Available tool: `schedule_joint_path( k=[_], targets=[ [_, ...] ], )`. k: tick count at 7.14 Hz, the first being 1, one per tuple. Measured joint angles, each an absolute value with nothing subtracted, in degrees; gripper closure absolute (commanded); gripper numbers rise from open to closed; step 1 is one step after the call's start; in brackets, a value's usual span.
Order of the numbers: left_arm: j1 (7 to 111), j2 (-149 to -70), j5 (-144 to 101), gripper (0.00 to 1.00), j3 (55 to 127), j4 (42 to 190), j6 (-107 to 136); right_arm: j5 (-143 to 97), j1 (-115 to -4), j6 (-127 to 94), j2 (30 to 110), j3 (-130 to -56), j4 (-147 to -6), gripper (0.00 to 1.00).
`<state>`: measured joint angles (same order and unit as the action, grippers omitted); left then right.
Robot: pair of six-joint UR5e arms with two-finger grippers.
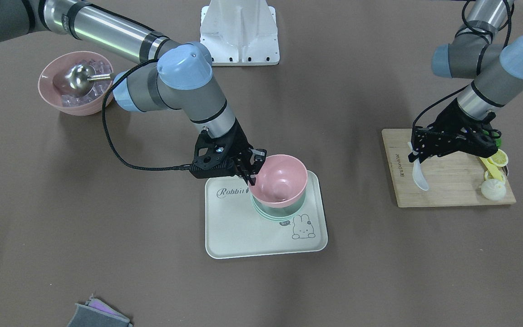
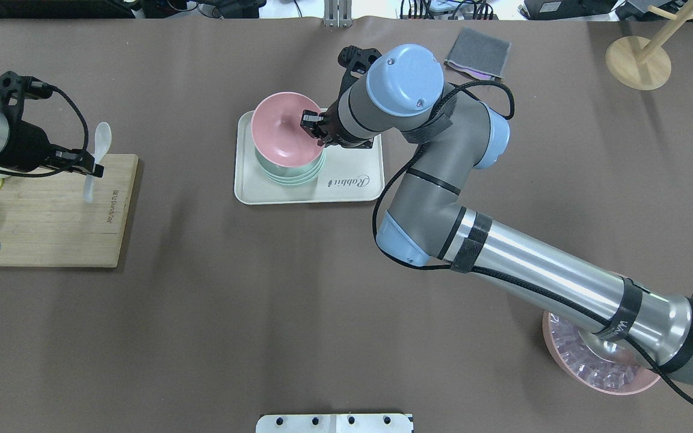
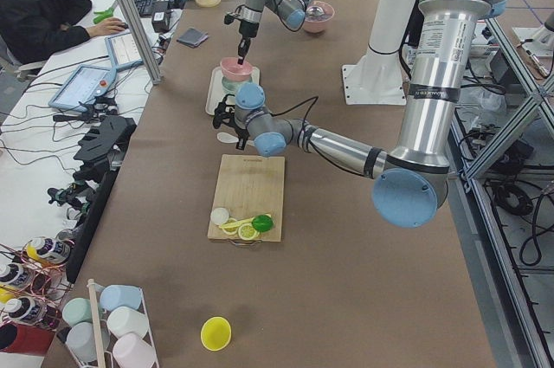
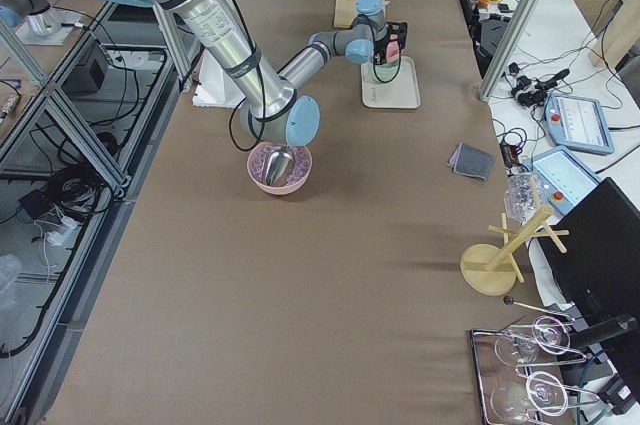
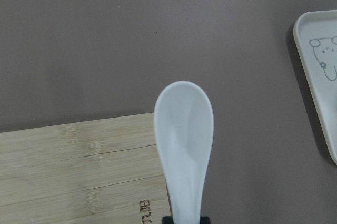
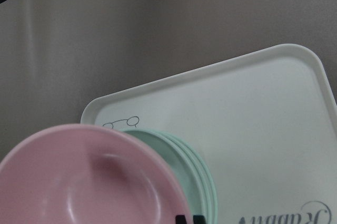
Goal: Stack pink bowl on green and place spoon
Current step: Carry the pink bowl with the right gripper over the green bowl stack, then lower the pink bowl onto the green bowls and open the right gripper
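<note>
The small pink bowl (image 1: 279,179) (image 2: 283,129) (image 6: 89,182) is held tilted just above the mint-green bowl stack (image 1: 261,211) (image 2: 298,174) (image 6: 189,171) on a white rabbit tray (image 1: 243,231) (image 2: 346,186) (image 6: 253,118). My right gripper (image 1: 254,170) (image 2: 313,123) is shut on the pink bowl's rim. The bowl does not yet rest in the stack. My left gripper (image 1: 413,154) (image 2: 91,168) is shut on the handle of the white spoon (image 1: 419,175) (image 2: 95,156) (image 5: 184,139) and holds it above the edge of a wooden cutting board (image 1: 447,181) (image 2: 52,222) (image 5: 68,166).
A larger pink bowl with ice cubes and a metal scoop (image 1: 77,81) (image 2: 599,367) stands under my right arm. Lemon slices and a pale-yellow utensil (image 1: 497,159) lie on the board's far end. A grey cloth (image 2: 479,54) and a wooden stand (image 2: 638,60) are beyond the tray.
</note>
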<state>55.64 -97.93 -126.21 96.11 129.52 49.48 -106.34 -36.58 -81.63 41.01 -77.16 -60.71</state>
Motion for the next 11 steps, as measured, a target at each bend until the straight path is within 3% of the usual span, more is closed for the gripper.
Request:
schedule_joint_path(
  k=[5,6,7,11],
  targets=[
    [55.6,-97.9,-126.2,1.0,95.9,129.6,49.4,-105.7,-36.1,-81.6,40.8,-76.6,-60.6,1.0],
    [55.6,-97.9,-126.2,1.0,95.8,129.6,49.4,-105.7,-36.1,-81.6,40.8,-76.6,-60.6,0.85],
    [55.6,-97.8,-126.2,1.0,95.7,129.7,49.4,-105.7,-36.1,-81.7,40.8,-76.7,-60.6,0.01],
    [55.6,-97.7,-126.2,1.0,95.7,129.8,49.4,-105.6,-36.1,-82.5,41.1,-76.9,-60.6,0.0]
  ],
)
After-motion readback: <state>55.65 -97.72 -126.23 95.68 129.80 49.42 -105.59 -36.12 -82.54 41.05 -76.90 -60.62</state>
